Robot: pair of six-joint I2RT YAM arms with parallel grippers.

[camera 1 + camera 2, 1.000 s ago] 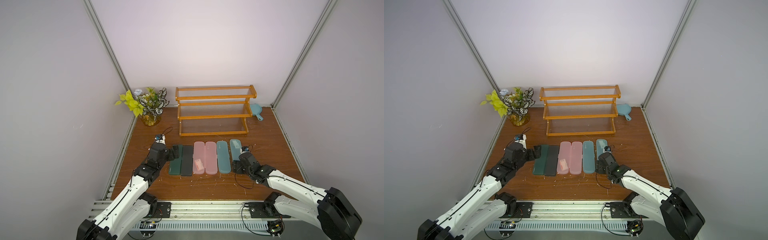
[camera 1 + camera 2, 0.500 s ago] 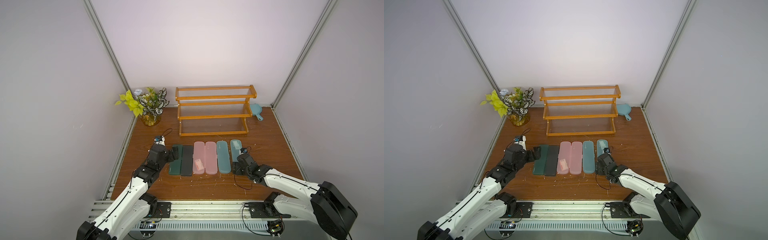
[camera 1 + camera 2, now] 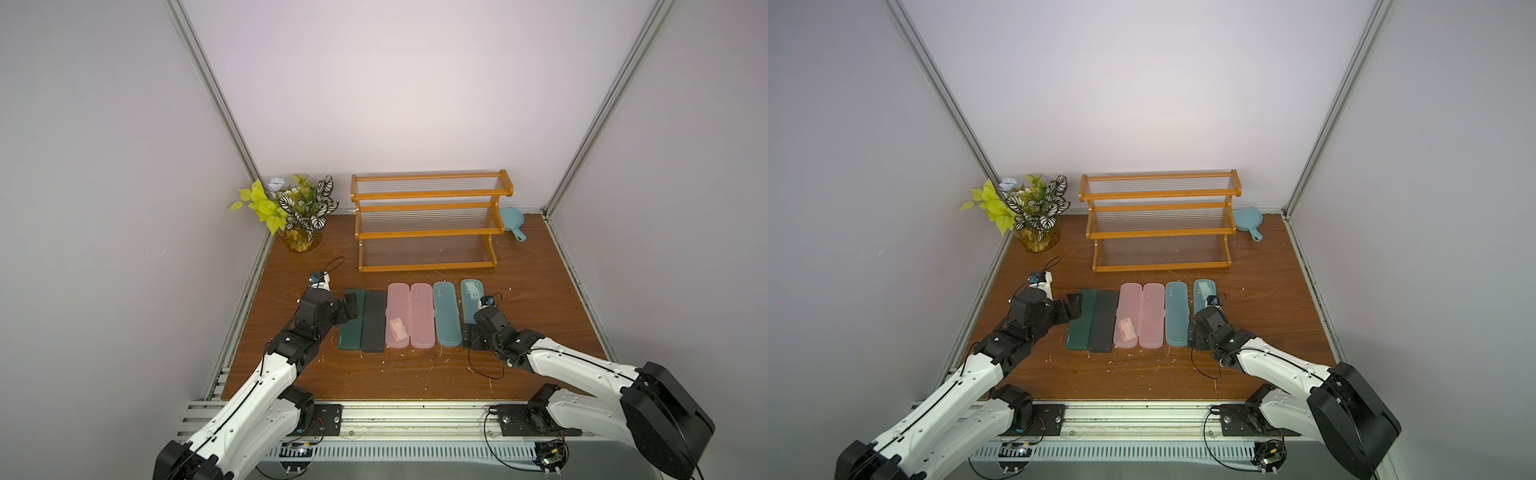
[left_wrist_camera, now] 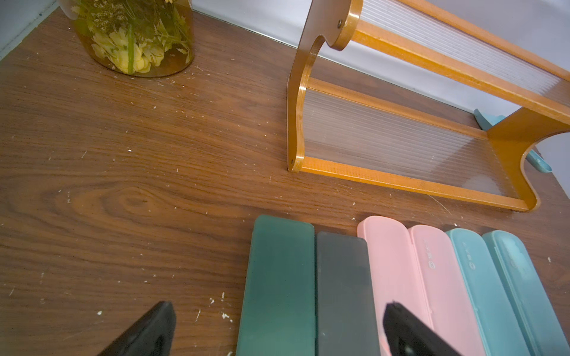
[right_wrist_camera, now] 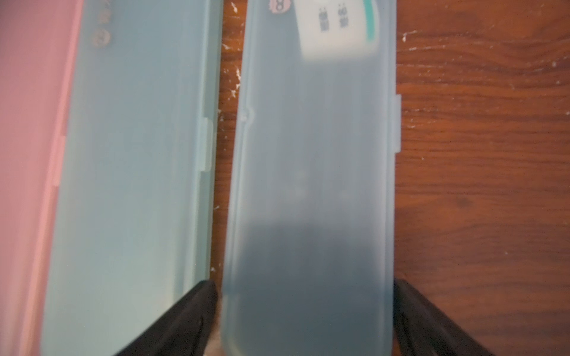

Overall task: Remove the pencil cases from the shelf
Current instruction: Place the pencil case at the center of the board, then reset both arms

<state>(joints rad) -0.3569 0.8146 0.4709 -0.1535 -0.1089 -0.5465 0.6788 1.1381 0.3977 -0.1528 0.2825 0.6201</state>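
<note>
The shelf point(image 3: 1160, 220) stands at the back of the wooden table point(image 3: 1266, 316); a potted plant point(image 3: 1034, 212) sits off its left end, and a small teal pan point(image 3: 1248, 220) lies just beside its right end. In front of it six cases lie flat in a row, long sides together: the dark green case point(image 3: 1080, 328), the black case point(image 3: 1103, 322), the labelled pink case point(image 3: 1127, 307), the plain pink case point(image 3: 1151, 316), the inner teal case point(image 3: 1176, 313) and, a sliver apart, the end teal case point(image 3: 1202, 291). The left gripper point(image 3: 1071, 309) hangs at the dark green case's outer edge, jaws apart; the right gripper point(image 3: 1196, 338) covers the end teal case's near end, its jaws hidden beneath the wrist.
</note>
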